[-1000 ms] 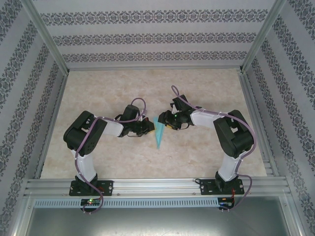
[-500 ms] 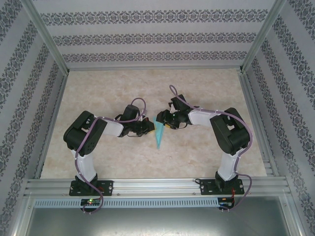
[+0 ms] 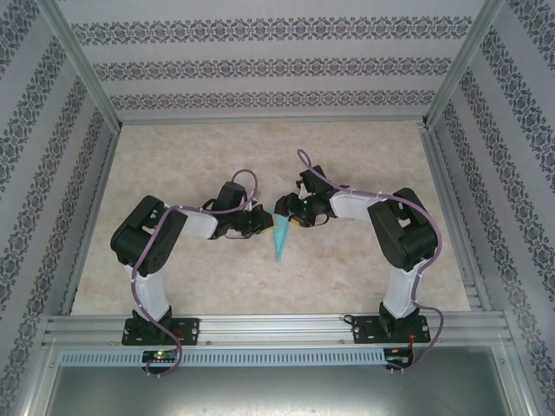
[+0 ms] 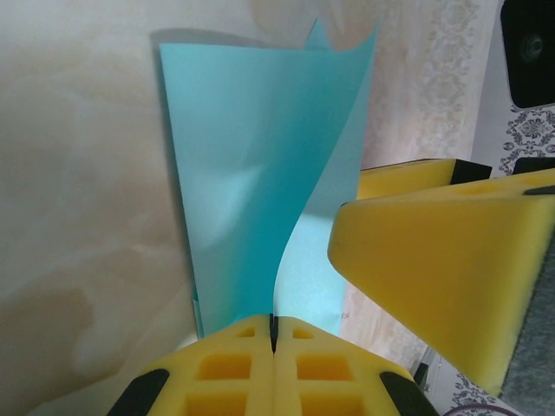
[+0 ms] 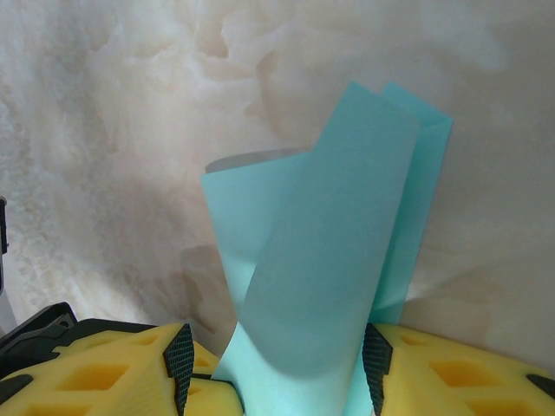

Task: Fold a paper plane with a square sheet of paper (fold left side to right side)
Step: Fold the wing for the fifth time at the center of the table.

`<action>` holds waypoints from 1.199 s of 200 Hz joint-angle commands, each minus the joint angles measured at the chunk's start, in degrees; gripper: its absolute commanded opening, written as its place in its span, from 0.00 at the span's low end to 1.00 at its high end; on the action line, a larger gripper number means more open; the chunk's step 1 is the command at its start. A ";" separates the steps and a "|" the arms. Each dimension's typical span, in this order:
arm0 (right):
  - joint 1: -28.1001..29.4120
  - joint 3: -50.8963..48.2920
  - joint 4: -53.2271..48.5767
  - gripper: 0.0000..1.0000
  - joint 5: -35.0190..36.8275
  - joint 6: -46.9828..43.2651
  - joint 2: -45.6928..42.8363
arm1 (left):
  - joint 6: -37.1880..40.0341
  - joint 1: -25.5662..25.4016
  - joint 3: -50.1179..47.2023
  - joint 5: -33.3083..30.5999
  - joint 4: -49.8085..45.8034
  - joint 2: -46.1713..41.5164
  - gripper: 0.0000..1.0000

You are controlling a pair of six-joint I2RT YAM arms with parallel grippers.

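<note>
The square sheet of paper, light turquoise, is folded into a narrow pointed paper plane (image 3: 279, 238) lying mid-table with its tip toward the arms. My left gripper (image 3: 264, 224) is at its left edge, shut on a lifted flap (image 4: 260, 173) that curls upward from the pinch at the fingertips (image 4: 274, 322). My right gripper (image 3: 284, 209) is at the wide far end, open. Its yellow fingers (image 5: 113, 373) stand wide apart, with the curled paper (image 5: 329, 251) rising between them. One right finger (image 4: 434, 260) shows close beside the flap in the left wrist view.
The beige marbled tabletop (image 3: 191, 156) is bounded by patterned walls and an aluminium frame (image 3: 277, 325) at the near edge. Both arms bend inward, their wrists almost meeting over the paper.
My right gripper has shifted left over the paper's wide end and its jaws have spread wider. The left gripper stays shut on the flap, nudged slightly right.
</note>
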 commanded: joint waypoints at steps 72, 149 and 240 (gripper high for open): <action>0.92 1.17 -0.29 0.60 -0.96 -0.95 0.18 | 2.08 -0.80 -0.32 -1.11 -2.40 1.24 0.00; 0.02 0.87 -4.49 0.52 2.29 -2.31 -7.37 | 2.28 -0.78 -0.77 -1.53 -2.47 1.97 0.00; 2.22 4.13 -2.34 0.22 0.58 -1.02 0.39 | 2.35 -0.78 -0.66 -1.53 -2.79 1.96 0.00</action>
